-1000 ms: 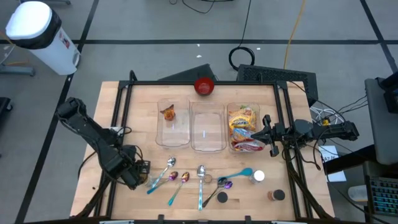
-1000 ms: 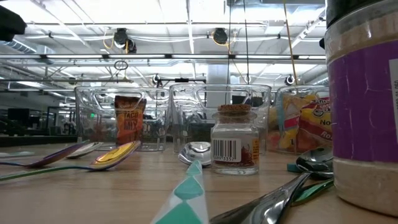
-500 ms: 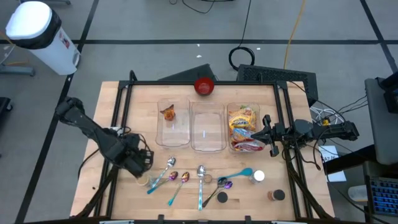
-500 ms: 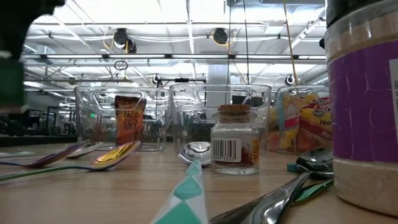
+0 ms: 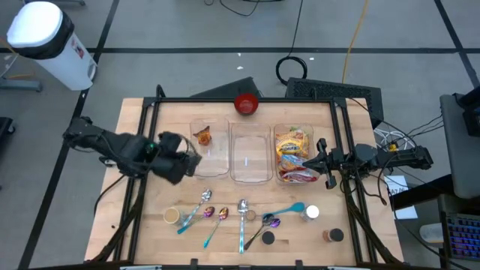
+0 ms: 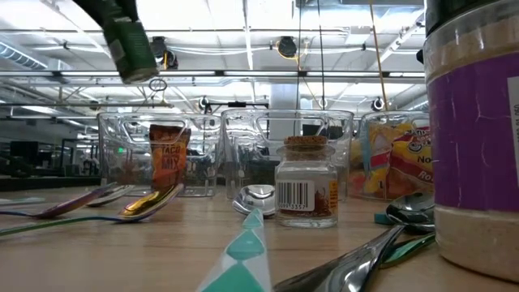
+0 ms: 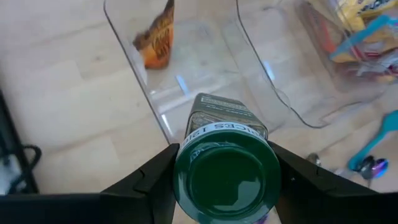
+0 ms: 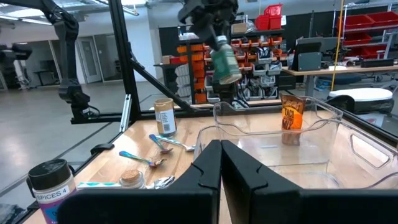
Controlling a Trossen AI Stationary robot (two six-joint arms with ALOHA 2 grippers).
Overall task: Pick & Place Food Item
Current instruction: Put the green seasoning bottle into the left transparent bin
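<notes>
Green-capped cylindrical jar (image 7: 225, 163) clamped in left claw (image 5: 180, 157).

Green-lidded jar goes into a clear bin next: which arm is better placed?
Left. The left gripper already holds the green-lidded jar in the air by the left bin. The right gripper is shut and parked beside the right bin.

Three bins stood side by side across the table (image 5: 142, 225): the left bin (image 5: 208, 150) held a packet (image 5: 202, 136), the right bin (image 5: 295, 154) held snack bags (image 5: 292, 150). A bowl (image 5: 246, 103) sat behind them, spoons (image 5: 241, 219) before them.
</notes>
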